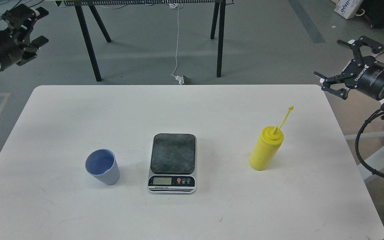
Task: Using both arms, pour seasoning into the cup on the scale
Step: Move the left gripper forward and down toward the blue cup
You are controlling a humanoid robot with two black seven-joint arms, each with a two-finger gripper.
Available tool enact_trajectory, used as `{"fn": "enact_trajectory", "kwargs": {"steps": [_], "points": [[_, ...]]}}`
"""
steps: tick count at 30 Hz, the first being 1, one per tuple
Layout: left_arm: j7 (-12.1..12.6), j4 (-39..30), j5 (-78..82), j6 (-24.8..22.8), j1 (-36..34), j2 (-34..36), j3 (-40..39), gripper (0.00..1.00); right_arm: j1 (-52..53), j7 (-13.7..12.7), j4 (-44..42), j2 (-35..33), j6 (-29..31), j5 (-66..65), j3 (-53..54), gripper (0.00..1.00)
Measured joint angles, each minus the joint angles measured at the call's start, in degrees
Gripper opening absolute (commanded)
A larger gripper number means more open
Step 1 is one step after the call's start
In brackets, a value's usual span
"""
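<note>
The yellow seasoning bottle (266, 148) stands upright on the right of the white table (212, 106), its cap strap sticking up to the right. The blue-lavender cup (102, 166) stands upright and looks empty at the left. The scale (172, 163) lies between them with a bare platform. My left gripper (38, 26) is open and empty, high at the far left, beyond the table's back left corner. My right gripper (333, 63) is open and empty, above the table's back right corner, well behind and right of the bottle.
Black trestle legs (88, 43) stand behind the table, with a white cable and plug (178, 78) on the floor. A white frame (378, 146) and my right arm's black cable (362, 156) are off the table's right edge.
</note>
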Motion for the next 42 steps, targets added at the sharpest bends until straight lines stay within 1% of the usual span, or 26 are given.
{"fn": "enact_trajectory", "kwargs": {"steps": [5,6,11,14,24,29,37,42], "points": [[-0.01,-11.55,30.26,0.0,-1.0,4.12,-0.04,1.0,0.0,0.0,0.0,1.49,0.0,0.01,0.76,0.99],[-0.01,-13.76,33.84,0.0,-1.0,4.64,-0.04,1.0,0.0,0.0,0.0,1.63,0.0,0.01,1.04,0.99],[-0.01,-22.43,38.55,0.02,-0.64,8.09,1.87,1.0,0.0,0.0,-0.16,1.77,0.0,-0.07,1.59,0.99],[-0.01,-25.41,39.15,0.02,-0.65,9.47,3.39,1.0,-0.01,0.0,-0.17,1.86,0.0,-0.07,1.63,0.99],[0.02,-26.84,40.07,0.03,-0.34,9.85,6.87,1.0,-0.03,0.0,-0.02,4.54,0.0,-0.06,1.79,0.99],[0.02,-29.09,40.5,0.03,-0.35,10.94,9.17,1.0,-0.04,0.0,0.01,5.65,0.0,-0.02,1.45,0.99],[0.02,-30.81,49.11,0.03,-0.02,11.4,13.86,1.0,-1.55,0.0,-0.08,6.78,0.0,-0.07,1.71,0.99],[0.01,-31.84,50.25,0.03,0.02,11.37,16.46,1.0,-1.55,0.0,-0.15,6.55,0.0,-0.08,2.42,0.99]]}}
